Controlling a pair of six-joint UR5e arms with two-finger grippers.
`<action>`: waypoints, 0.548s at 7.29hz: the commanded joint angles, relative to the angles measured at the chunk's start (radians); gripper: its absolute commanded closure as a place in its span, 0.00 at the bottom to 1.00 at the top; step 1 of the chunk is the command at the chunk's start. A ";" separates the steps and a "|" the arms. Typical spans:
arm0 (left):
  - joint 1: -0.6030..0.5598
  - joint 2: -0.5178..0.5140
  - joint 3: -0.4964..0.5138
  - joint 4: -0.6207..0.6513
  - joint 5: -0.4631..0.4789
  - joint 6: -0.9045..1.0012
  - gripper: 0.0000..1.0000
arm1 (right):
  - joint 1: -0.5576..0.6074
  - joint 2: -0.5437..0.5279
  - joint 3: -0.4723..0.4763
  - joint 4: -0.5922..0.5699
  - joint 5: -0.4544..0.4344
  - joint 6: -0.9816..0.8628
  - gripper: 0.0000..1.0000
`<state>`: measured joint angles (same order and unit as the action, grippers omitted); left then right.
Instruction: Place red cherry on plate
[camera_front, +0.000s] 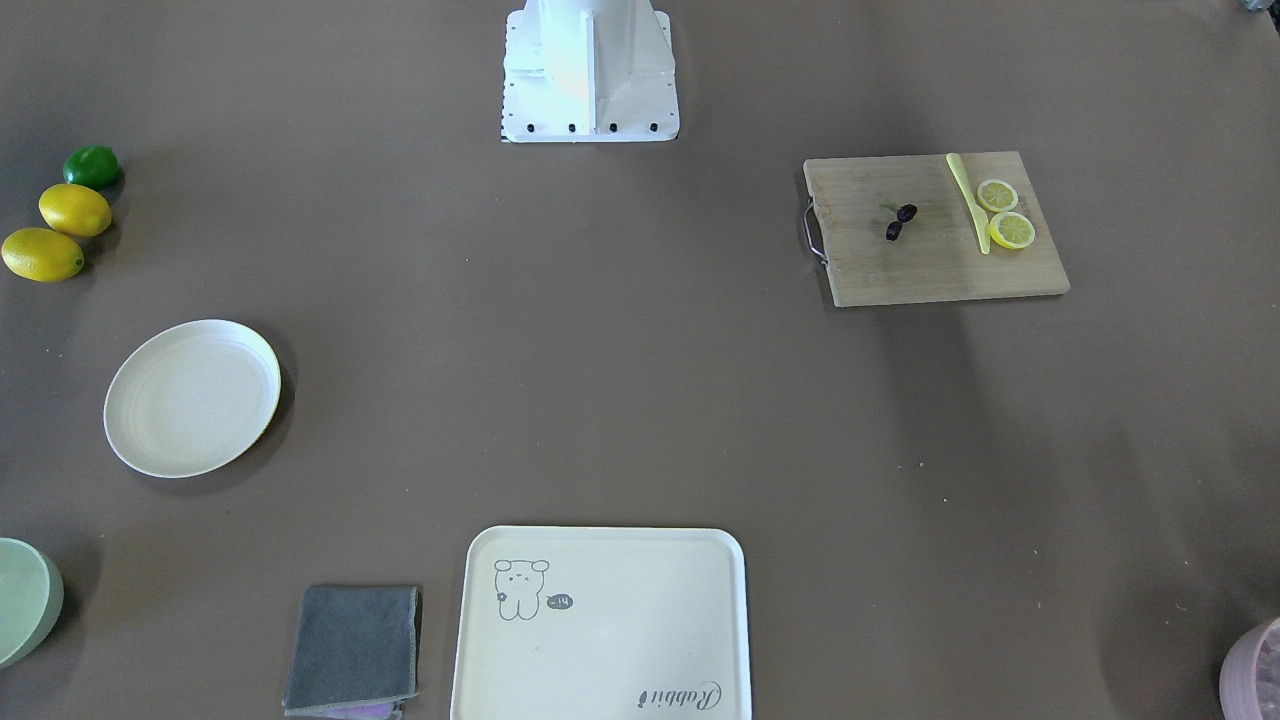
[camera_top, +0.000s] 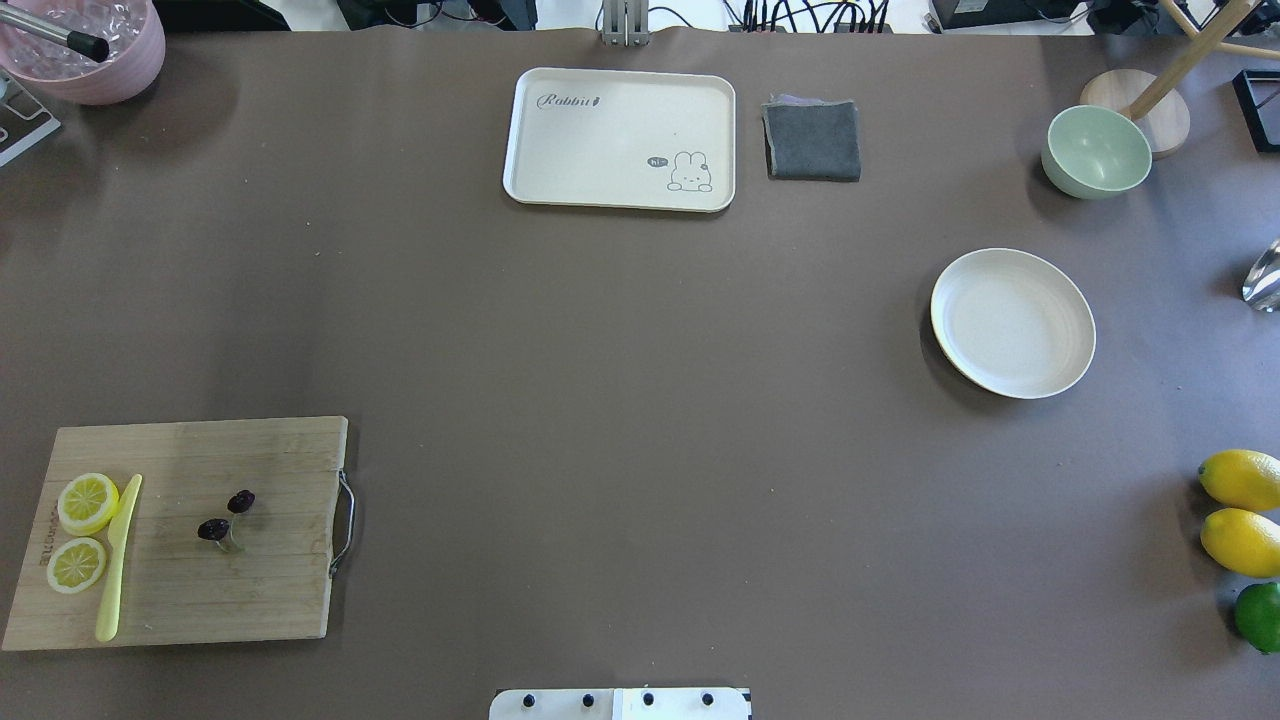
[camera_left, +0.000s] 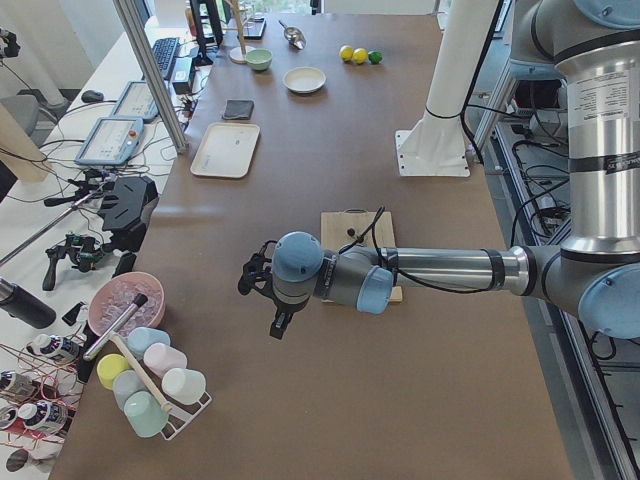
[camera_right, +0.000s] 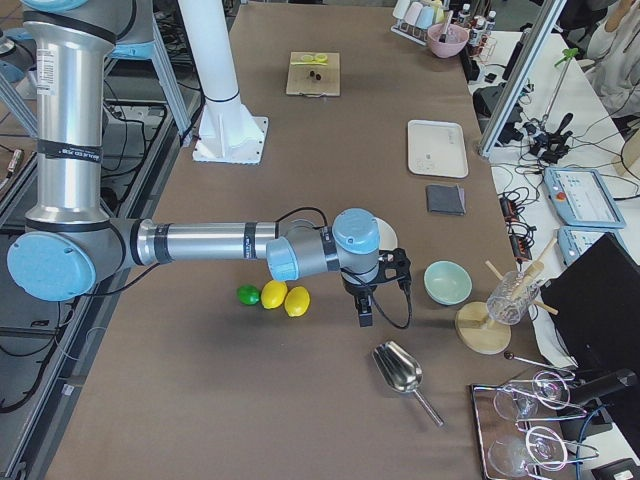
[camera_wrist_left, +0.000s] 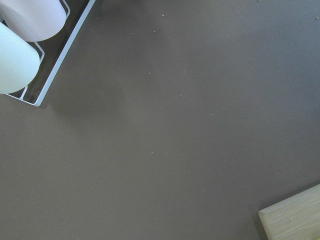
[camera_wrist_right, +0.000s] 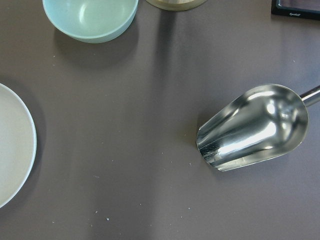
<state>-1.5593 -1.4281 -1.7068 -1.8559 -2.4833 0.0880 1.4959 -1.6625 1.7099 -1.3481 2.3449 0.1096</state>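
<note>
While red cherry (camera_top: 213, 529) sits on cutting board (camera_top: 270, 585), left pincer (camera_left: 279, 327), right pincer (camera_right: 365, 318) state: cannot tell

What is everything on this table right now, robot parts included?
cutting board: one, wooden, robot's left side
red cherry: one joined pair, dark maroon, on the cutting board
lemon slices: two, yellow, on the board
knife: one, pale yellow, beside the slices
plate: one, cream, empty, robot's right side
tray: one, cream, far edge
cloth: one, grey, beside the tray
bowl: one, pale green, far right
lemons: two, yellow, right edge
lime: one, green, beside the lemons
scoop: one, silver, right end
tub: one, pink, far left corner
left hand: one, black, over bare table; open or shut unclear
right hand: one, black, near the scoop; open or shut unclear
</note>
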 joint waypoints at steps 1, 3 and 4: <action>0.004 0.008 -0.001 -0.008 -0.002 -0.022 0.02 | 0.000 0.000 -0.001 0.000 0.001 -0.005 0.00; 0.004 0.000 -0.001 -0.012 -0.002 -0.060 0.02 | 0.000 0.000 -0.009 0.013 -0.003 -0.005 0.00; 0.004 0.000 0.001 -0.012 -0.003 -0.057 0.02 | 0.000 -0.002 -0.024 0.048 0.001 -0.005 0.00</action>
<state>-1.5556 -1.4273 -1.7081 -1.8672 -2.4845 0.0345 1.4956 -1.6633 1.7012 -1.3300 2.3439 0.1041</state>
